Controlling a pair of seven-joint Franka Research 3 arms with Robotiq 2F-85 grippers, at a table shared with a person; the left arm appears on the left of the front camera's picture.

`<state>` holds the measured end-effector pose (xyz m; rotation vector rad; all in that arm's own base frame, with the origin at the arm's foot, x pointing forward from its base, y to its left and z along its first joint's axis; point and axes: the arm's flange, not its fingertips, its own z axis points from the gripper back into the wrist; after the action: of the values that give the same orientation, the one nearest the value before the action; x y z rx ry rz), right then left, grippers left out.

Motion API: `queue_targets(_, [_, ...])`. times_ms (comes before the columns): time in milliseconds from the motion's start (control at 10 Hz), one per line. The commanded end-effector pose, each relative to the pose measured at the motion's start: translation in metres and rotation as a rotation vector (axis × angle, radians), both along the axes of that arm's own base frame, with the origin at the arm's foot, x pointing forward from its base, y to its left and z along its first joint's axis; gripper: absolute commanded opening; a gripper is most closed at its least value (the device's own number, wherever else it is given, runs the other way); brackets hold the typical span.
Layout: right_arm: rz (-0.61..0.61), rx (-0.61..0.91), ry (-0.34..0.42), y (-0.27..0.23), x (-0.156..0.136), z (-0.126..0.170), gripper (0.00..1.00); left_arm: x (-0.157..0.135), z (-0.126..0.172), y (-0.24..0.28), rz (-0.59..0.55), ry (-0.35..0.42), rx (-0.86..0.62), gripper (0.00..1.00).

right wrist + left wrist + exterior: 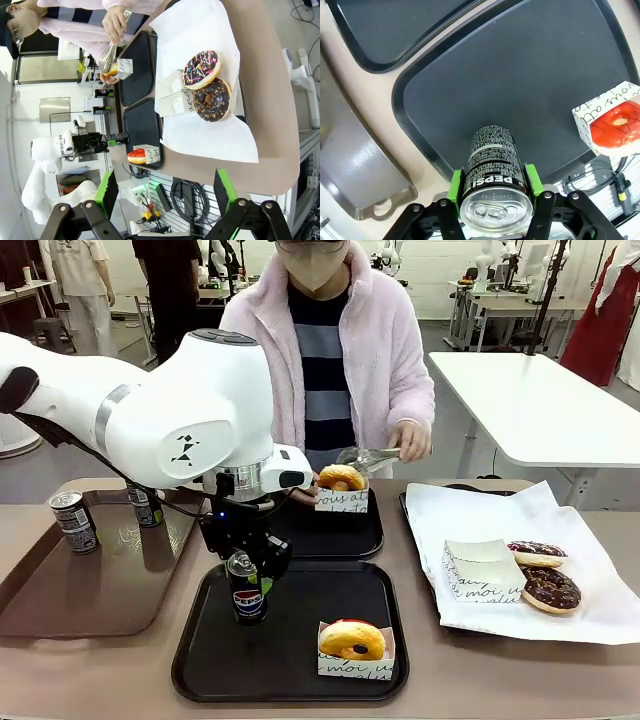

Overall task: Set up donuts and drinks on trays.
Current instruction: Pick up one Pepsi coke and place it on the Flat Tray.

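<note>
The left arm (150, 410) reaches in from the left side and bends down at the wrist. Its left gripper (246, 558) points straight down. Its green-padded fingers (455, 182) squeeze the Pepsi can (492, 155) from both sides. The right gripper (165, 190) has its fingers (107, 187) spread far apart, with nothing between them.
</note>
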<state>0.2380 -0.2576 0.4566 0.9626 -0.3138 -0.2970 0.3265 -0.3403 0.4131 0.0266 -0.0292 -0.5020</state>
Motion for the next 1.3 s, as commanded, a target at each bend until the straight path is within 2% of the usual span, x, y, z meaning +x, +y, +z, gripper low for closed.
queue_targets(0, [0.003, 0.004, 0.016, 0.000, -0.002, 0.001, 1.00, 0.000, 0.000, 0.000, -0.010, -0.007, 0.012, 0.59])
queue_targets(200, [0.003, 0.004, 0.016, 0.000, -0.002, 0.001, 1.00, 0.023, -0.018, 0.006, 0.021, 0.079, -0.012, 0.59])
queue_targets(400, [0.003, 0.004, 0.016, 0.000, -0.002, 0.001, 1.00, 0.020, -0.027, 0.000, 0.014, 0.095, 0.010, 0.59])
queue_targets(500, [0.003, 0.004, 0.016, 0.000, -0.002, 0.001, 1.00, 0.021, -0.008, 0.012, -0.002, 0.112, 0.033, 0.59])
queue_targets(600, [0.003, 0.004, 0.016, 0.000, -0.002, 0.001, 1.00, -0.007, 0.042, 0.053, -0.120, 0.133, 0.056, 0.59])
queue_targets(700, [0.003, 0.004, 0.016, 0.000, -0.002, 0.001, 1.00, -0.029, 0.072, 0.088, -0.159, 0.082, 0.012, 0.59])
queue_targets(900, [0.003, 0.004, 0.016, 0.000, -0.002, 0.001, 1.00, -0.050, 0.076, 0.110, -0.127, 0.047, -0.003, 0.59])
queue_targets(1000, [0.003, 0.004, 0.016, 0.000, -0.002, 0.001, 1.00, -0.039, 0.077, 0.112, -0.111, 0.050, -0.019, 0.59])
queue_targets(1200, [0.003, 0.004, 0.016, 0.000, -0.002, 0.001, 1.00, -0.044, 0.076, 0.110, -0.061, 0.025, -0.044, 0.59])
